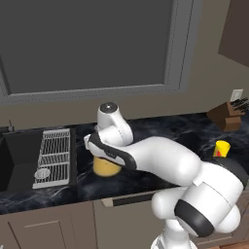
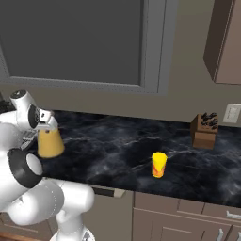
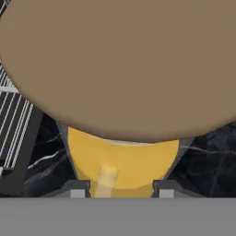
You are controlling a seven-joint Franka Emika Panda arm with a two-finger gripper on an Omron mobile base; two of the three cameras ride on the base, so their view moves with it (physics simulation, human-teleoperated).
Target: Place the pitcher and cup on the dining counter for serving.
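Pitcher (image 2: 50, 143) stands between the fingers (image 3: 76, 188) beside the sink (image 1: 19, 160).

I was working in a home kitchen: a black marble tabletop (image 2: 117, 146) on cabinets, a sink (image 1: 17, 158) with drying rack (image 1: 52, 158) beside my hand (image 2: 45, 120), a knife block (image 2: 204, 129) well away.

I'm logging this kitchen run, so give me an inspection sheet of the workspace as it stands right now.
Surface: black marble counter, sink with drying rack at its left end.
Job's things: pitcher upright beside the sink; cup upright, apart to its right.
Clutter: knife block at the wall.
Grippers: gripper over the pitcher, fingers astride its neck; grip not confirmed.
Cables: nothing seen.
Surroundings: window, wall outlet, cabinets.
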